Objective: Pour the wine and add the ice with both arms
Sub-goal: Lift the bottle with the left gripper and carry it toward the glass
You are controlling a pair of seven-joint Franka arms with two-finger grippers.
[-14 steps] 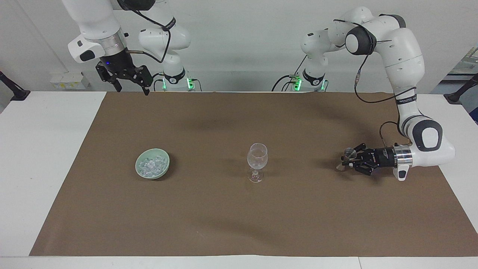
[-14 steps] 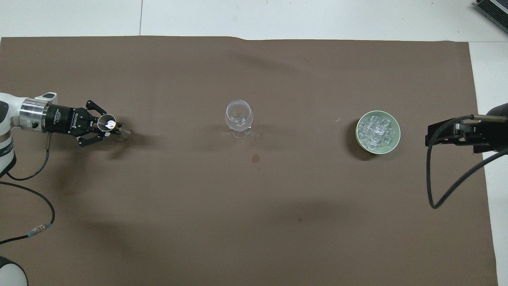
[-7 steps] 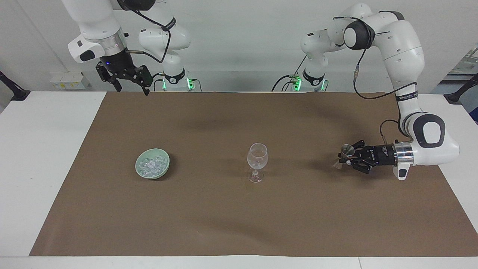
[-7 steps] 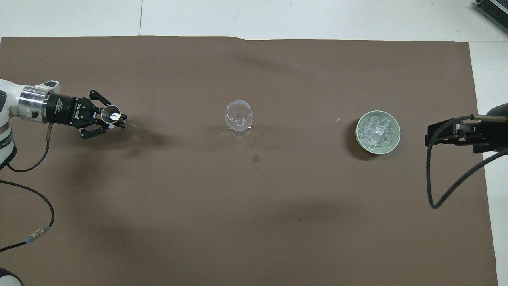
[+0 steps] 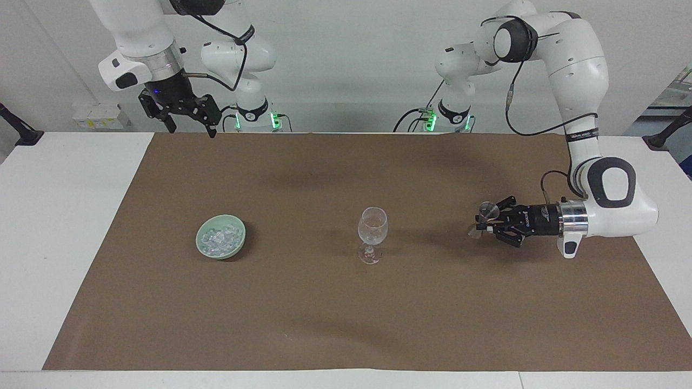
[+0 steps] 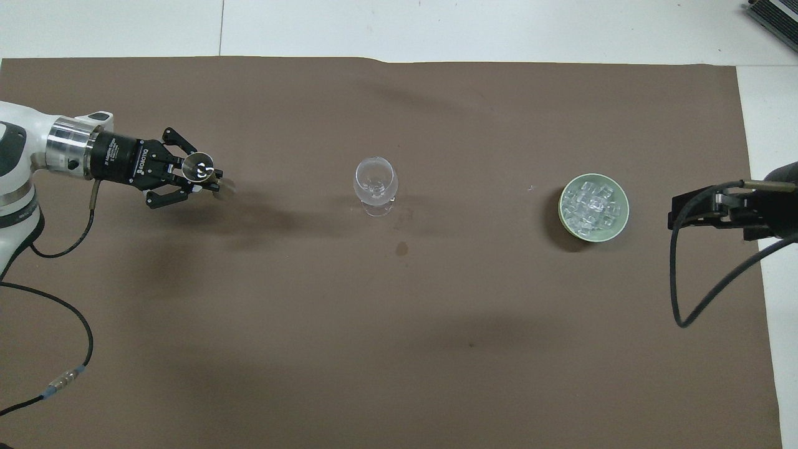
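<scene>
Right gripper waiting raised above the brown mat's edge, fingers spread, ice heaped in a pale green bowl, clear stemmed glass upright mid-counter, left gripper above the mat, fingers pinching a small metal cup.

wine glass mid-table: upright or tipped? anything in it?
Upright: the wine glass stands on its foot on the brown mat, bowl above stem. It looks clear, no dark liquid; cannot tell beyond that.
</scene>
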